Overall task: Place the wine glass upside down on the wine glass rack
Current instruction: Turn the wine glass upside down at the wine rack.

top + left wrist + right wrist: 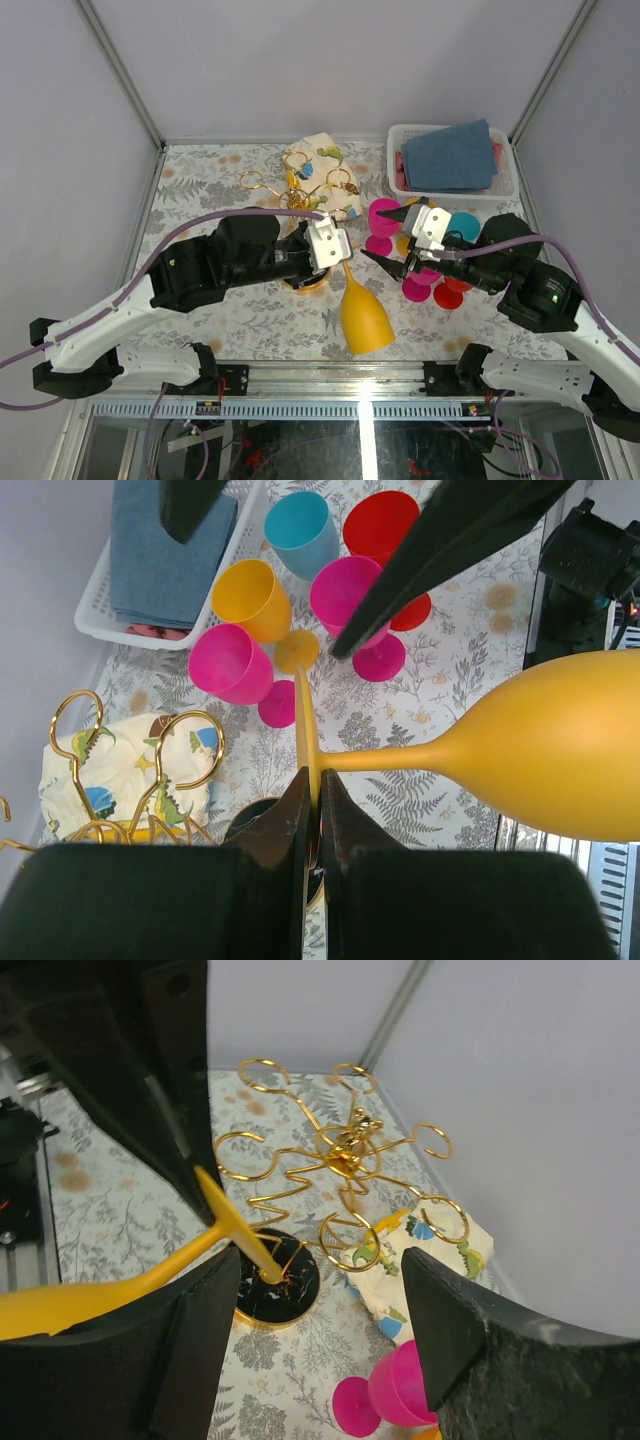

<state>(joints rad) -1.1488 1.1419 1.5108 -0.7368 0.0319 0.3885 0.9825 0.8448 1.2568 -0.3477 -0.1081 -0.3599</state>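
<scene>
A yellow wine glass (365, 318) hangs tilted over the table's near middle, its bowl toward the front edge. My left gripper (343, 262) is shut on its flat foot (307, 720), seen edge-on between the jaws, and the stem runs right to the bowl (560, 745). The wine glass rack (340, 1155), gold loop arms on a black round base (290, 1295), stands just behind the glass. My right gripper (384, 240) is open, its fingers apart just right of the stem (190, 1260), holding nothing.
Several coloured plastic wine glasses (383, 215) crowd the table under the right arm. A white basket (508, 185) with a blue cloth stands at the back right. A dinosaur-print cloth (320, 155) lies behind the rack.
</scene>
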